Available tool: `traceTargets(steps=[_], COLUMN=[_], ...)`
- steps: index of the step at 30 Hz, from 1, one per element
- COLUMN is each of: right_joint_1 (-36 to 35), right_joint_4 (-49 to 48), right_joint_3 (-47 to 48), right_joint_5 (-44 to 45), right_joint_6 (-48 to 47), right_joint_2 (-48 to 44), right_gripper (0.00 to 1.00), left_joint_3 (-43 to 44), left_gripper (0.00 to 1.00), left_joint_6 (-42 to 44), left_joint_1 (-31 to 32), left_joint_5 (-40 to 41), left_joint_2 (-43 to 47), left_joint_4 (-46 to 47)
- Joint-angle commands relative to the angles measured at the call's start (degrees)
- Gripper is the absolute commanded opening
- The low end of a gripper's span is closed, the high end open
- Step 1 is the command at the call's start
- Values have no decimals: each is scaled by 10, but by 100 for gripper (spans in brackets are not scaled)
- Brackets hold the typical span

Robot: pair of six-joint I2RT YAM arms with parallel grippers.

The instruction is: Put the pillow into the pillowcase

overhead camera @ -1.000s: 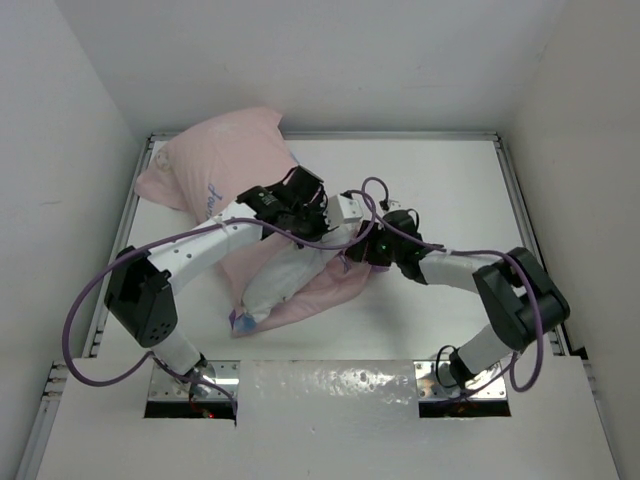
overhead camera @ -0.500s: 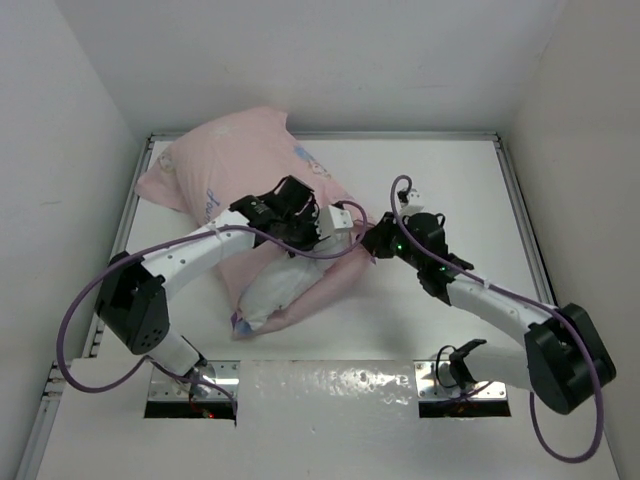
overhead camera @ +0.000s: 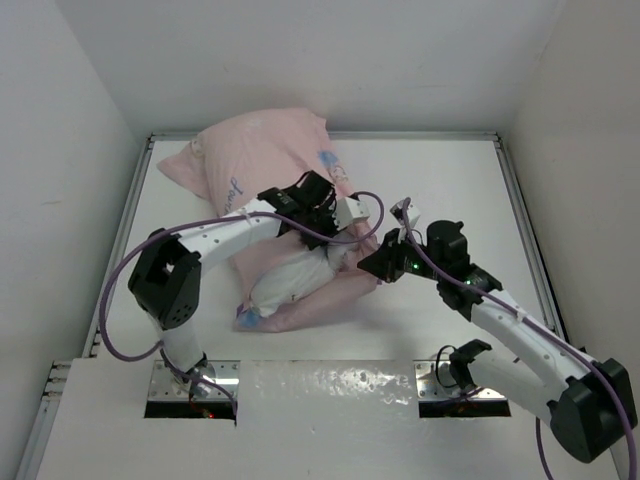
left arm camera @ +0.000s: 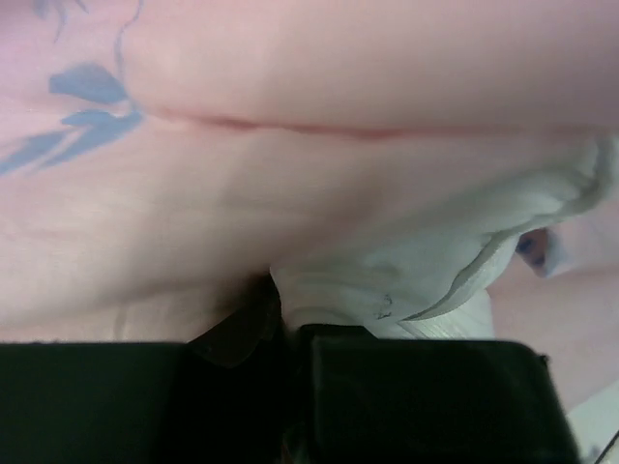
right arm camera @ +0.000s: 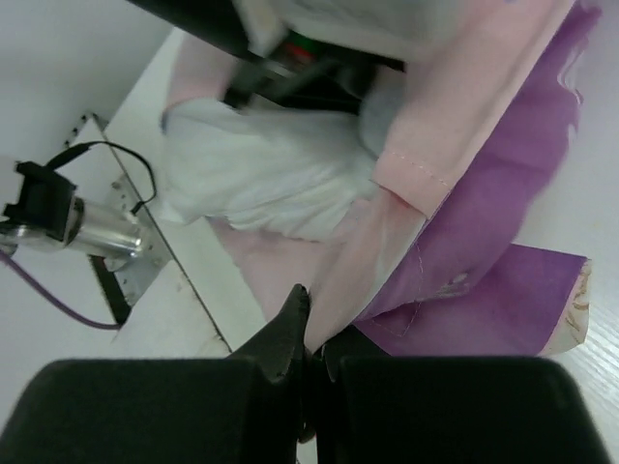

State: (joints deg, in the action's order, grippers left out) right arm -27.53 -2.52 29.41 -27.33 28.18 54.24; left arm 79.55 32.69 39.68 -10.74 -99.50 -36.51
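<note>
Right gripper (right arm camera: 308, 338) is pinching the thin pink pillowcase (overhead camera: 262, 155) hem; left gripper (left arm camera: 290, 333) is clamping crumpled white pillow (overhead camera: 288, 283) fabric, the plump pillow lying half sheathed on the table (overhead camera: 450, 180).

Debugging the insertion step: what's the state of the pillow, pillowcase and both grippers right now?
pillow: partly inside the pillowcase, near end sticking out.
pillowcase: rumpled, mouth open around the pillow.
left gripper: shut on the pillow's white fabric.
right gripper: shut on the pillowcase's edge.
</note>
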Motion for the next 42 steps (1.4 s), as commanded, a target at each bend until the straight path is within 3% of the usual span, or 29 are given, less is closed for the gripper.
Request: traceTargets(steps=[1, 5, 8, 11, 14, 17, 19, 22, 25, 26, 31, 33, 36, 38, 41, 42], right_joint_1=[-3, -3, -3, 0, 19, 60, 80, 84, 84, 84, 85, 84, 86, 92, 95, 95], right_joint_4=[-48, -98, -103, -71, -98, -126, -122, -87, -64, -64, -64, -52, -14, 13, 88, 109], right_joint_3=[38, 57, 61, 77, 70, 66, 82, 118, 153, 159, 199, 229, 281, 319, 368, 377], right_joint_5=[-82, -85, -37, -16, -9, -11, -19, -15, -14, -12, -4, -5, -6, -5, 38, 53], right_joint_6=[21, 61, 67, 51, 72, 108, 116, 93, 82, 84, 86, 80, 64, 65, 41, 34], right_joint_2=[-45, -12, 9, 39, 52, 71, 96, 122, 164, 169, 198, 214, 239, 252, 264, 269], right_gripper=[0, 0, 0, 0, 0, 0, 0, 0, 0, 0, 0, 0, 0, 0, 0, 2], left_joint_3=[-6, -27, 22, 77, 123, 190, 230, 242, 235, 226, 75, 5, -35, -11, 28, 30], left_gripper=[4, 16, 30, 47, 67, 78, 80, 89, 90, 90, 94, 99, 100, 97, 68, 50], left_joint_6=[-1, -45, -80, -96, -100, -86, -76, -41, 53, 56, 5, -3, -29, -67, -93, -94], left_joint_1=[-9, -9, -14, -23, -27, -27, -27, -27, -27, -27, -26, -27, -34, -50, -83, -84], left_joint_5=[66, 63, 65, 43, 22, -4, -28, -67, -160, -158, 8, 35, 97, 87, -12, -43], left_joint_2=[-42, -60, -74, -58, -25, -9, 0, 26, 54, 71, 101, 100, 81, 44, -9, -19], left_joint_4=[26, 85, 73, 48, 36, -7, -51, -106, -189, -201, -129, -73, 10, 32, 19, 19])
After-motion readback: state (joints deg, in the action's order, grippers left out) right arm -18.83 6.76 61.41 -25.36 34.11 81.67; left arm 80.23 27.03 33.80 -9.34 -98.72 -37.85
